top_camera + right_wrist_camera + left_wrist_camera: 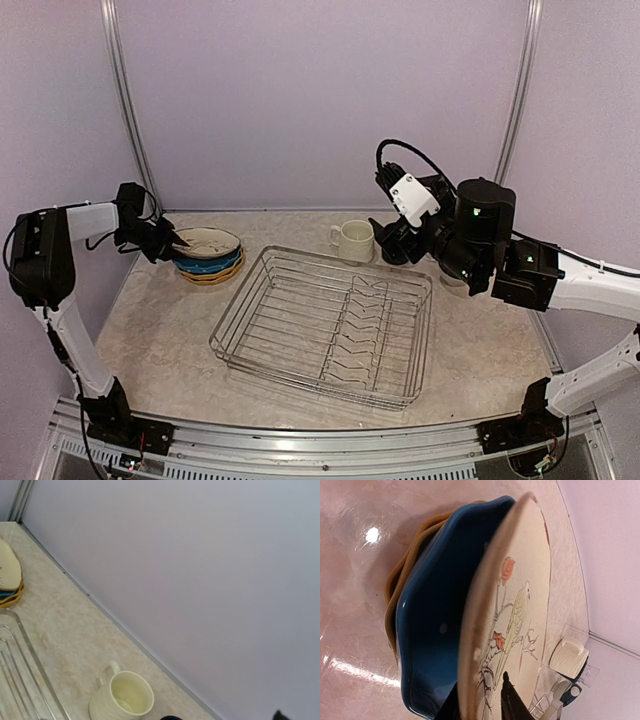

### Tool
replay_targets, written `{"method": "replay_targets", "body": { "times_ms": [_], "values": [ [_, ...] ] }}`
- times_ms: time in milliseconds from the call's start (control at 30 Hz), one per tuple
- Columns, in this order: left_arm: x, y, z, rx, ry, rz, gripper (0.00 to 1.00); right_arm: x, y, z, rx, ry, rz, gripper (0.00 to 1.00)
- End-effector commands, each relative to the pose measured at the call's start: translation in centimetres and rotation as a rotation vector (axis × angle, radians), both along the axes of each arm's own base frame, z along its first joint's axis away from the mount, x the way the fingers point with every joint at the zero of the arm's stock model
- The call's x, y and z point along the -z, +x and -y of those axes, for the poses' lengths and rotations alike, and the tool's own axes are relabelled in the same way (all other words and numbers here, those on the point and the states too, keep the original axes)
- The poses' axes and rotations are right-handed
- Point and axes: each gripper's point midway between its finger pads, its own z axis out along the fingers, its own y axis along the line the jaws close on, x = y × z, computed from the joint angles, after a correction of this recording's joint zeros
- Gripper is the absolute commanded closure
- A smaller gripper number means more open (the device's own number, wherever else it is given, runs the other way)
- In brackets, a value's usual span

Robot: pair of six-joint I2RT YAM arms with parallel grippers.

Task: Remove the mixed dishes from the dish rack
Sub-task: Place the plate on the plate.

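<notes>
Silver wire dish rack [300,320], its dividers bare, sits in the middle of a marbled beige table [160,330]. At far left, a cream bird-painted plate [520,605] tops a wavy blue plate [435,630] and a mustard yellow plate [400,580]. The left gripper [178,243] has its dark fingers [512,702] astride the cream plate's left rim; whether they pinch it, I cannot tell. The right gripper [385,245] hovers with jaws wide apart, holding nothing, just beside a ribbed cream mug [354,240] standing behind the rack.

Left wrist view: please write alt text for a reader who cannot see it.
A cream plate painted with a bird tops a blue plate and a mustard plate on a table. Two dark gripper fingers straddle its near rim; a cream mug stands beyond.
</notes>
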Motion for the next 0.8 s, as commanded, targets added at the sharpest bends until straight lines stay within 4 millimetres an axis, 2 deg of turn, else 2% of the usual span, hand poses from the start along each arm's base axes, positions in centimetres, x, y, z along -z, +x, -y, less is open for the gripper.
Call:
{"method": "replay_targets", "body": {
  "times_ms": [0,67,167,233,467,567,667,767],
  "values": [
    [-2.3,0.8,-0.3,0.029,0.046,0.094,0.64,0.6,0.4,0.5,0.021,0.008,-0.015,0.06],
    [-2.4,0.3,-0.4,0.034,0.067,0.096,0.54,-0.2,0.7,1.0,0.033,0.062,-0.025,0.05],
    [-2.9,-0.4,-0.7,0.036,0.095,0.099,0.45,-1.7,1.5,2.1,0.012,0.206,-0.074,0.01],
    [-3.2,-0.9,-0.9,0.036,0.112,0.100,0.36,-2.2,2.8,3.4,0.008,0.319,-0.136,0.00],
    [-6.1,-3.0,-1.4,0.023,0.159,0.139,0.10,0.1,6.8,8.4,0.158,0.511,-0.355,0.00],
    [-8.5,-4.2,-1.9,0.008,0.198,0.174,0.04,0.3,7.9,11.6,0.243,0.616,-0.409,0.00],
    [-12.2,-5.5,-2.2,-0.007,0.237,0.250,0.01,-0.7,7.6,14.3,0.330,0.671,-0.387,0.00],
    [-17.3,-7.3,-2.3,-0.020,0.267,0.381,0.01,-1.6,6.7,18.0,0.481,0.692,-0.311,0.00]
  ]
}}
